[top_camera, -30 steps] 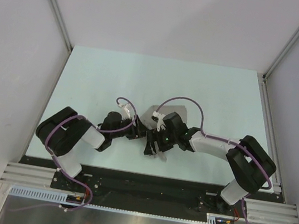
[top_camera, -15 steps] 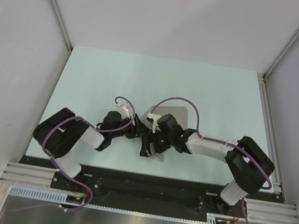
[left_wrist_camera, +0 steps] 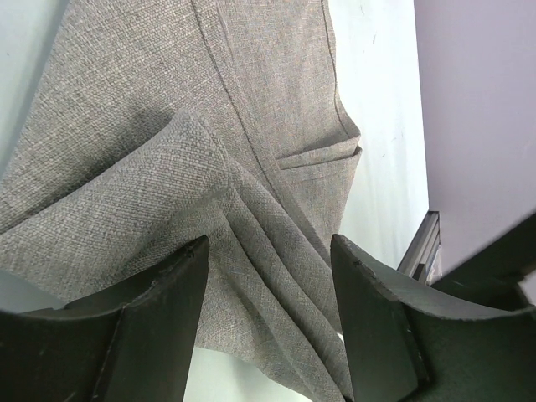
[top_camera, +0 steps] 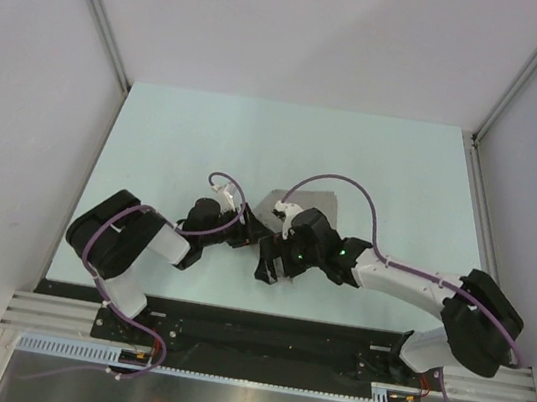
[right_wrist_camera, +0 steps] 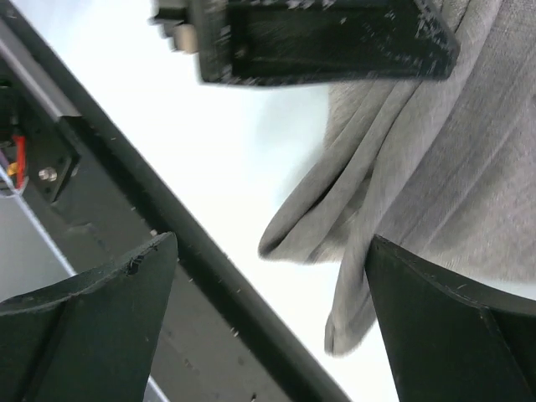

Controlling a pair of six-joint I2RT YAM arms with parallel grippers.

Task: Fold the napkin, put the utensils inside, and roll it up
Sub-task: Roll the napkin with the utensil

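The napkin (top_camera: 310, 205) lies bunched on the pale counter (top_camera: 177, 137), just ahead of the two arms. Its near part is gathered into soft pleats rather than a clean fold. The left end effector (left_wrist_camera: 268, 251) stands part-way apart and straddles those pleats. Cloth lies between its fingers but is not visibly pinched, probably so that it can steady the layers. The right end effector (right_wrist_camera: 268, 251) is spread wide over the napkin's drooping near edge, close to the counter's front edge, and holds nothing; that stance suits a fresh grasp of the edge. No utensils show in any view, nor any container for them, so the folding step looks unfinished.
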